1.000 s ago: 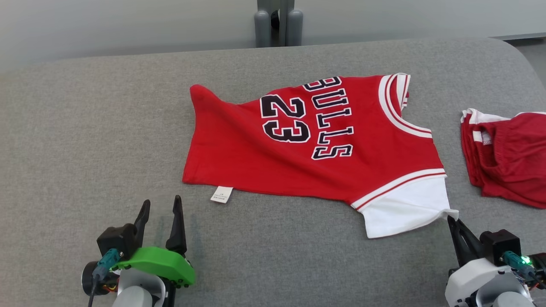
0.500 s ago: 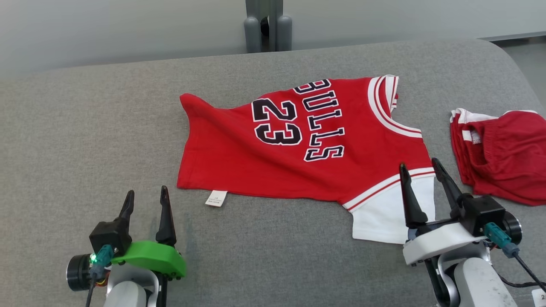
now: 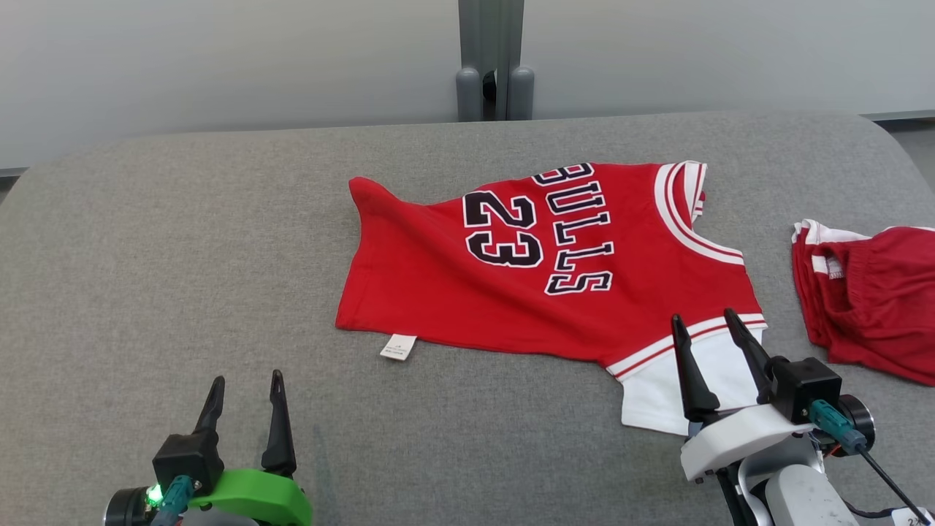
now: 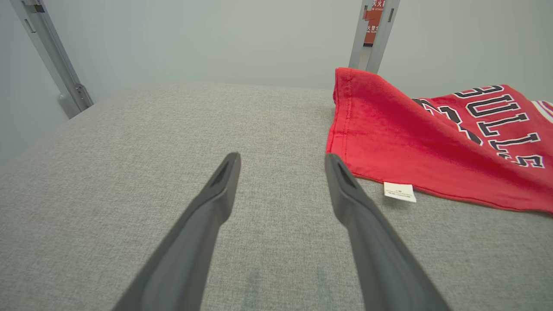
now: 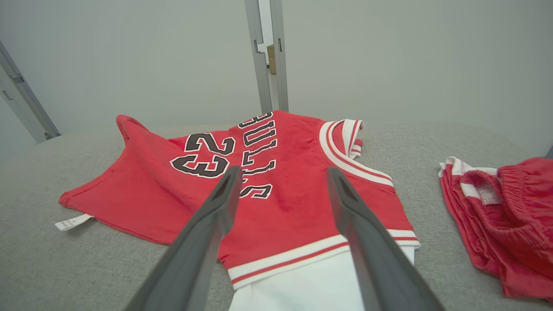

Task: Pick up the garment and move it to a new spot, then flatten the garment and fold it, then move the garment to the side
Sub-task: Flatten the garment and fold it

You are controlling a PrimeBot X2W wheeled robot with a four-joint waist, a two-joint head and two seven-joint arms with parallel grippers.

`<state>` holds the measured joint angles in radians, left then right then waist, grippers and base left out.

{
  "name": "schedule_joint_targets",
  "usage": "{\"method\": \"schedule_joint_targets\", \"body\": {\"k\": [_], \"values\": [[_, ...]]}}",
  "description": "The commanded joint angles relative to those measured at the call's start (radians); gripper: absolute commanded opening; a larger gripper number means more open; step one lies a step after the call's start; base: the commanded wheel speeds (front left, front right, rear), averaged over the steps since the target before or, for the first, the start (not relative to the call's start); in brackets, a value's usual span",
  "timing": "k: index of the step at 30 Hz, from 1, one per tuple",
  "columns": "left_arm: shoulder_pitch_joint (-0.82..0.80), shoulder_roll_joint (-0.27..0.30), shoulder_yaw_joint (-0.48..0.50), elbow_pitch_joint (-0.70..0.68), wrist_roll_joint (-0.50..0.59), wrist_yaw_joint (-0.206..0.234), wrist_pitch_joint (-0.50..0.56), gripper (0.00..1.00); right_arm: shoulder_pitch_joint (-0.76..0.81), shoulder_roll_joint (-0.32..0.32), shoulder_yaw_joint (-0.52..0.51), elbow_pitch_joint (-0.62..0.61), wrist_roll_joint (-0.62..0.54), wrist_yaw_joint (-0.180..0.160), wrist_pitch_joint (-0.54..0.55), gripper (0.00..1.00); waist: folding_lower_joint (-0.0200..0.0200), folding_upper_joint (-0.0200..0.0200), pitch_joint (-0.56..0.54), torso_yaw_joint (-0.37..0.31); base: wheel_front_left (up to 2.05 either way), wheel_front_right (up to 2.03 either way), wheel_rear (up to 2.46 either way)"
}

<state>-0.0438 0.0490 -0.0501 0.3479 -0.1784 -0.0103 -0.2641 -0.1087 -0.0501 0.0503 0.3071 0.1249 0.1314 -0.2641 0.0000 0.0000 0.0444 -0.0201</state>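
Jersey [image 3: 540, 270] lies on the grey cushion [image 3: 182, 256]. Right gripper [image 3: 703, 315], fingers wide apart and empty, is at its white sleeve; left gripper [image 3: 246, 376], equally spread and empty, stands well apart.

Grey fabric surface [image 3: 182, 241], crumpled red shorts [image 3: 876, 307] at right, metal post [image 3: 491, 58], pale wall [image 3: 219, 66]

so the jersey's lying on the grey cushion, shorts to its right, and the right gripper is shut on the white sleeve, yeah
No: the right gripper is open over the white sleeve; the right wrist view shows its fingers spread. The jersey lies on the grey cushion, shorts to its right.
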Motion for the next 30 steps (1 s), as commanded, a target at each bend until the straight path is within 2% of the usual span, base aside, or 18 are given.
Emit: {"method": "schedule_joint_targets", "body": {"k": [1,12,17,20,30], "values": [[0.015,0.004,0.000,-0.005,-0.001,-0.004,0.000,1.00,0.008,-0.002,-0.003,0.003,0.005,-0.002,0.000,1.00,0.0000,0.0000,-0.005,0.005,0.00,0.00,0.00],[-0.035,0.004,-0.021,0.013,-0.028,-0.008,0.000,1.00,-0.002,-0.002,0.014,0.018,0.014,-0.002,0.000,1.00,0.0000,0.0000,0.022,-0.009,0.00,0.00,0.00],[-0.089,0.004,-0.051,0.079,-0.064,-0.056,0.000,1.00,-0.018,-0.003,0.029,0.017,0.011,-0.002,0.000,1.00,0.0000,0.0000,0.063,-0.024,0.00,0.00,0.00],[-0.148,0.004,-0.070,0.121,-0.042,-0.082,0.000,1.00,-0.037,-0.002,0.037,0.014,0.017,-0.002,0.000,1.00,0.0000,0.0000,0.111,-0.048,0.00,0.00,0.00],[-0.348,0.024,-0.007,0.256,-0.045,-0.115,0.000,1.00,-0.088,-0.002,0.005,-0.007,0.027,-0.002,0.000,1.00,0.0000,0.0000,0.259,-0.131,0.00,0.00,0.00]]}}
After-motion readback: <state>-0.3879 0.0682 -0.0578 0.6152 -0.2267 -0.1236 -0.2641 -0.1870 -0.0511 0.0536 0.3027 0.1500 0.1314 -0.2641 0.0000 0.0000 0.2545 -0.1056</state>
